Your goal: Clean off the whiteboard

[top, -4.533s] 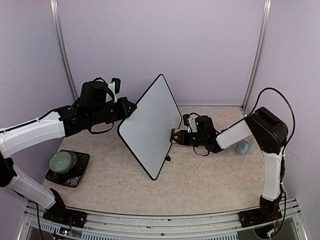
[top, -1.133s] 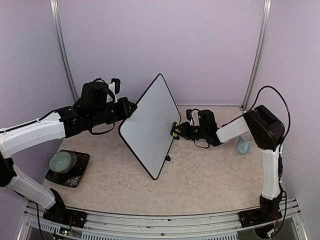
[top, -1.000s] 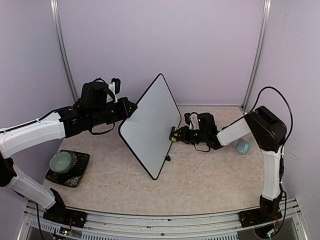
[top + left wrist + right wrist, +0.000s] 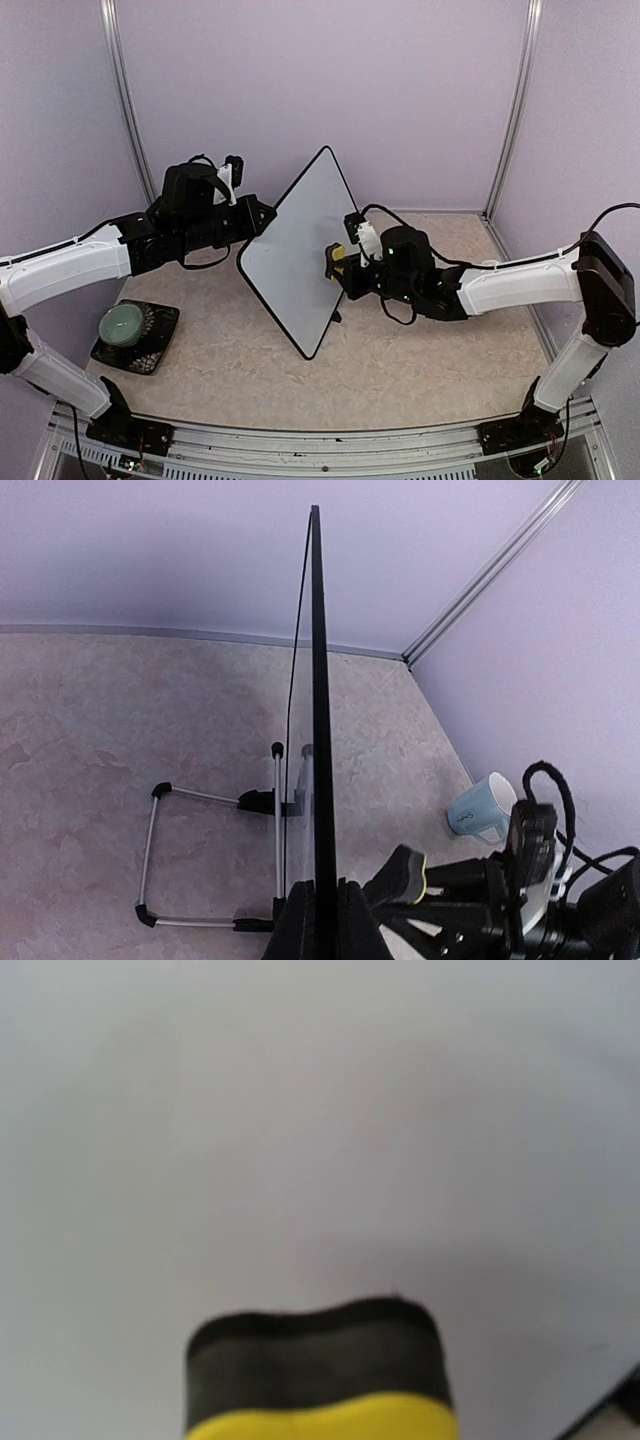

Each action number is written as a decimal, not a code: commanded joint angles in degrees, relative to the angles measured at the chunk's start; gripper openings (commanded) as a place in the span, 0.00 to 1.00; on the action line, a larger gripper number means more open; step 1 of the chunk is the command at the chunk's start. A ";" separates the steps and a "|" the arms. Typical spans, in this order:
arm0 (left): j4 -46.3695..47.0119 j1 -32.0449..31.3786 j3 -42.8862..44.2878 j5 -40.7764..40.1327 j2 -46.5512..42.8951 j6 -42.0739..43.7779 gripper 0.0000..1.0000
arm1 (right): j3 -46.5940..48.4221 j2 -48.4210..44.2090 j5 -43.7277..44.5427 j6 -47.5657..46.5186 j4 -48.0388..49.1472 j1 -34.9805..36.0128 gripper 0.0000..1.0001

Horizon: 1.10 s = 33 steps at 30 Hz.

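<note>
The right wrist view is almost all blurred white board surface. Only the dark felt and yellow back of the sponge eraser show, cut off at 6 o'clock, and the fingers holding it are out of frame. From above, the right gripper is closed on that eraser, which is held just off the board's face near its 3 o'clock corner. No writing can be made out on the face.

The left gripper is clamped tight on the frame of the whiteboard at the board's 9 o'clock side. It holds the board on edge in the middle of the table. From above, the board's wire stand is mostly hidden behind it.

From above, the board reads as a diamond. Its longer edges run from 7 towards 1 o'clock and its white face is turned towards the right arm, at about 4 o'clock. In the left wrist view it is seen edge-on, as a thin black line from 6 to 12 o'clock.

A pale blue mug shows only in that view, at 4 o'clock.
</note>
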 commanded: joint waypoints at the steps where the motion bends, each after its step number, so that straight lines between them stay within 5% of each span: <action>1: -5.13 -1.60 -1.25 4.31 2.73 0.44 0.00 | 0.72 1.85 6.68 -9.60 5.32 5.99 0.00; 14: -4.69 -1.87 -1.61 4.25 3.16 0.35 0.00 | 2.08 6.31 9.11 -16.46 9.50 14.09 0.00; 33: -3.95 -1.69 -3.19 4.26 2.26 0.20 0.00 | 1.37 7.94 8.41 -18.24 10.27 16.42 0.00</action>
